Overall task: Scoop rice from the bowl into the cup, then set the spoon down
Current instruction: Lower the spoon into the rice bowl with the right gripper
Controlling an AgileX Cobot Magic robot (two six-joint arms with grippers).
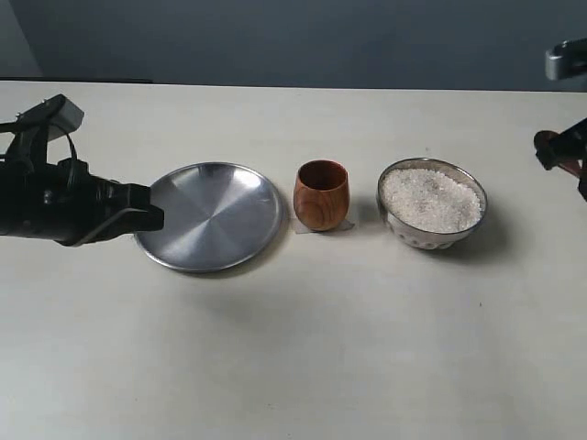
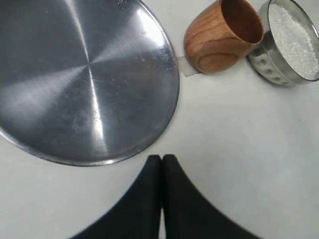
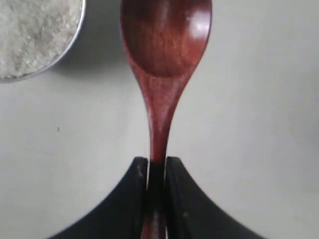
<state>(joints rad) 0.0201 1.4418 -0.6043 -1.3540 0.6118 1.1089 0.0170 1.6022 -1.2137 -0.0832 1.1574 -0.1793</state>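
Note:
The steel bowl point(image 1: 432, 203) heaped with white rice point(image 1: 431, 199) stands at the right of the table, and the wooden cup point(image 1: 321, 194) stands empty just left of it. My right gripper point(image 3: 157, 160) is shut on the handle of the dark wooden spoon point(image 3: 164, 55), whose empty oval bowl hangs over bare table beside the steel bowl point(image 3: 37, 40). In the exterior view only a part of the right gripper point(image 1: 561, 151) shows at the right edge. My left gripper point(image 2: 162, 158) is shut on nothing, just off the plate's rim.
A large flat steel plate point(image 1: 213, 216) lies left of the cup, with the left arm point(image 1: 64, 197) at its left rim. A small clear tag lies under the cup point(image 2: 219, 35). The table's far edge meets a dark wall.

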